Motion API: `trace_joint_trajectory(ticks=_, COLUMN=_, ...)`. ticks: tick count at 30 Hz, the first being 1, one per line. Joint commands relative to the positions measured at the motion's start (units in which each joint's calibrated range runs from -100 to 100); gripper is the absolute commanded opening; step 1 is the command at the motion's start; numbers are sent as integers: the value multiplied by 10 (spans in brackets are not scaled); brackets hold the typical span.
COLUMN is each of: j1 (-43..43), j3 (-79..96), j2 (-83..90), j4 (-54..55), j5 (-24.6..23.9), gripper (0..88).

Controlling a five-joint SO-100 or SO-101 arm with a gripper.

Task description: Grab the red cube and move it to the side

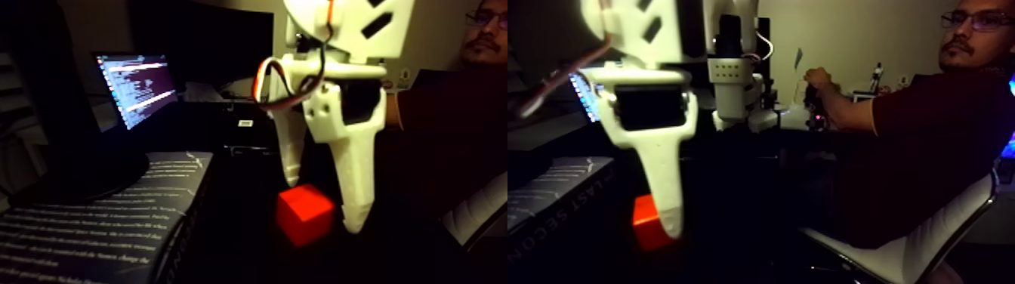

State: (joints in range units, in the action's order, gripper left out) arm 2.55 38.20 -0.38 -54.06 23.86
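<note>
This wide picture holds two nearly equal views side by side. In the left half the red cube (303, 215) sits low over the dark table, slightly turned. My white gripper (323, 204) hangs down over it with its fingers spread to either side. The shorter finger (290, 162) ends at the cube's upper left corner, and the longer finger (353, 192) runs down along its right face. Whether they press on the cube is unclear. In the right half the long finger covers the cube's right part (642, 223).
A closed book (98, 219) lies at the left, its edge close to the cube. Behind it a laptop screen (136, 87) glows. A person (929, 113) sits on a chair (906, 253) at the right, one hand (816, 79) on a device beside a white arm (732, 75).
</note>
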Motion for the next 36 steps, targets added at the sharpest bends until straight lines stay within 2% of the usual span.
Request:
trace_joint_trajectory(ticks=1, j1=-3, j3=-4, j2=0, j4=5, j5=-3, gripper=302)
trace_joint_trajectory(ticks=36, j1=19, j3=-15, j2=-10, j4=22, j5=-8, gripper=301)
